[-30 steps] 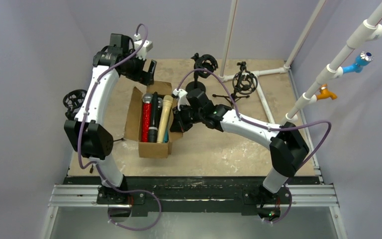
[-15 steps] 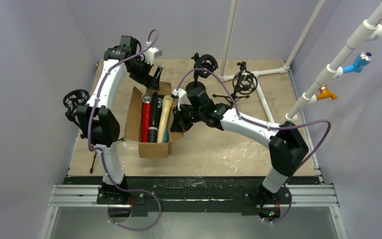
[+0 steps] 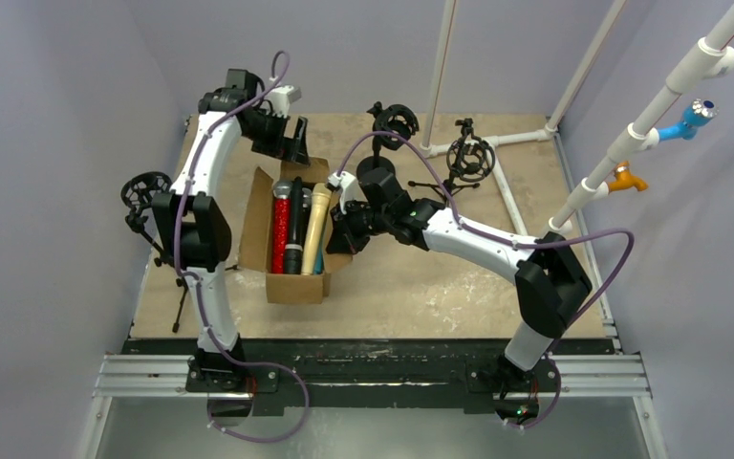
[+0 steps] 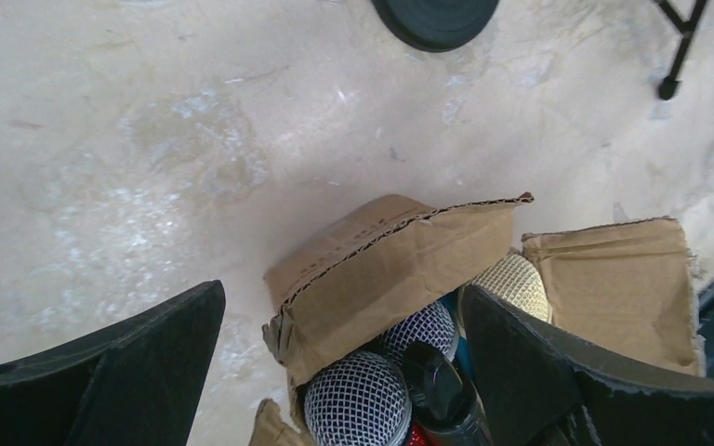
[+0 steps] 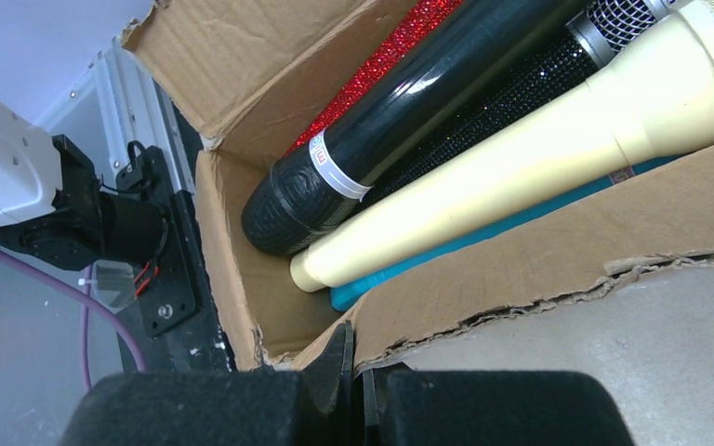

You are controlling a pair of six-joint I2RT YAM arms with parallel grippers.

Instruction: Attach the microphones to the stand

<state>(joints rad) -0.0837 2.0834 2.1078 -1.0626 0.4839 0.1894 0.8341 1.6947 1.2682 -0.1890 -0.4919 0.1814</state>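
Several microphones lie in a brown cardboard box [image 3: 291,277]: glittery red [image 3: 280,234], black [image 3: 295,229], cream [image 3: 316,222], and a blue one mostly hidden. My left gripper [image 3: 293,145] is open and empty, above the box's far end. In the left wrist view it [image 4: 344,293] straddles a box flap [image 4: 400,265] over the mesh heads [image 4: 358,404]. My right gripper [image 3: 344,234] is shut on the box's right wall [image 5: 558,251]. The right wrist view shows the black [image 5: 409,111], cream [image 5: 539,177] and blue [image 5: 483,243] bodies. Shock-mount stands sit at the back [image 3: 394,122] [image 3: 469,158].
A third shock-mount stand [image 3: 143,191] stands at the table's left edge beside my left arm. A round black stand base [image 4: 437,14] and a tripod leg [image 4: 674,56] lie past the box. White pipes [image 3: 497,139] run along the back right.
My left arm has folded in, its elbow swinging up and toward the box, while its gripper stayed over the box's far end, shifting slightly right. The right arm and box have not moved.
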